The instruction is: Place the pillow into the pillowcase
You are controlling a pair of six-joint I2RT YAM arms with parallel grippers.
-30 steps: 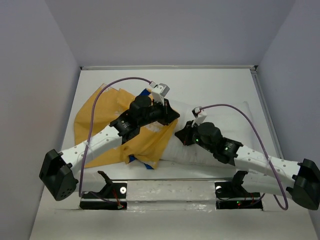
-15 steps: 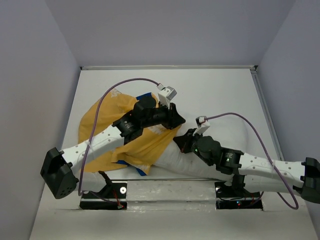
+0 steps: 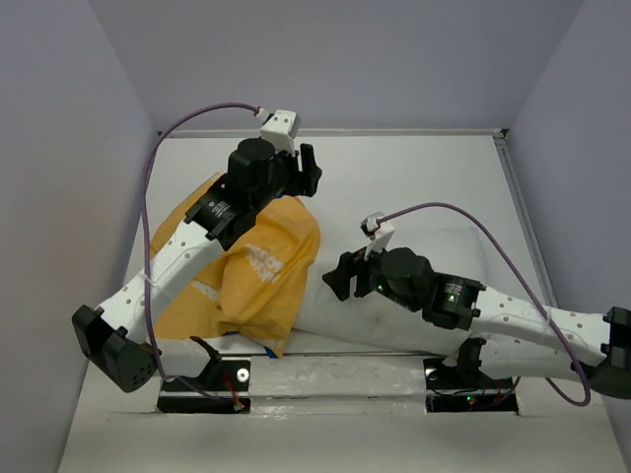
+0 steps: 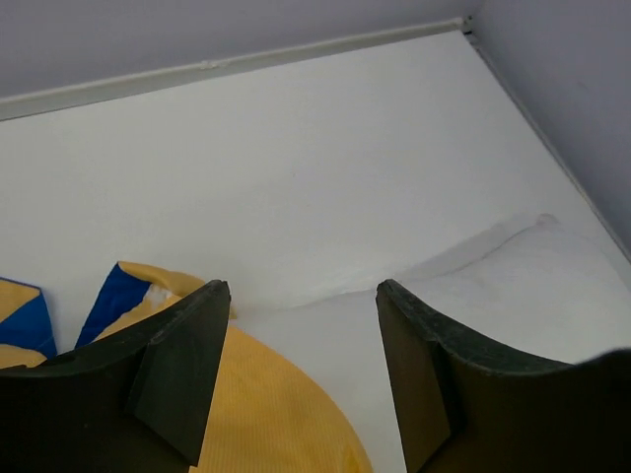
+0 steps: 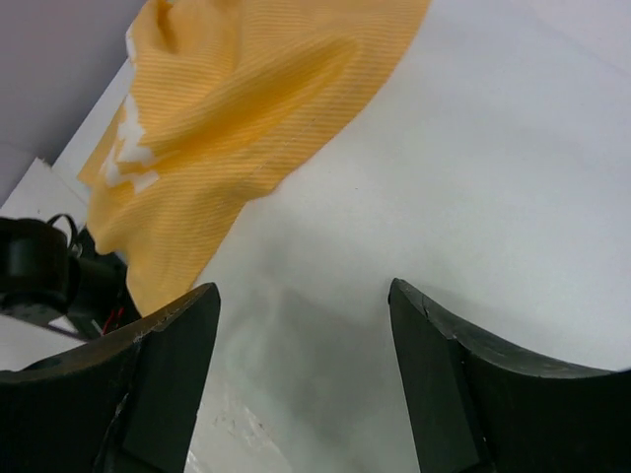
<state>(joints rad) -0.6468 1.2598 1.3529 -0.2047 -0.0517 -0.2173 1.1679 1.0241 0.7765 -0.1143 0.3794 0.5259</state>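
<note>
The mustard-yellow pillowcase [image 3: 251, 271] lies crumpled at the left-middle of the table, and its right edge is draped over the left end of the white pillow [image 3: 325, 313]. That pillow stretches off to the right under my right arm. Raised behind the pillowcase, my left gripper [image 3: 311, 169] is open and holds nothing. Its wrist view shows the left gripper [image 4: 301, 291] over yellow pillowcase [image 4: 271, 419] with a blue corner, and pillow [image 4: 523, 276]. Also open and holding nothing, my right gripper [image 3: 340, 276] hovers above the pillow. In its wrist view the right gripper [image 5: 301, 291] frames pillow [image 5: 473, 177] beside pillowcase [image 5: 246, 99].
A raised rim [image 3: 394, 132] runs along the table's far edge, and grey walls close in on both sides. The two arm mounts [image 3: 212, 379] stand at the near edge. A purple cable loops over each arm.
Both grippers have opened and let go of the fabric. My left arm rose and swung toward the back; the right gripper shifted left. The pillowcase slumped over the pillow's left end.
</note>
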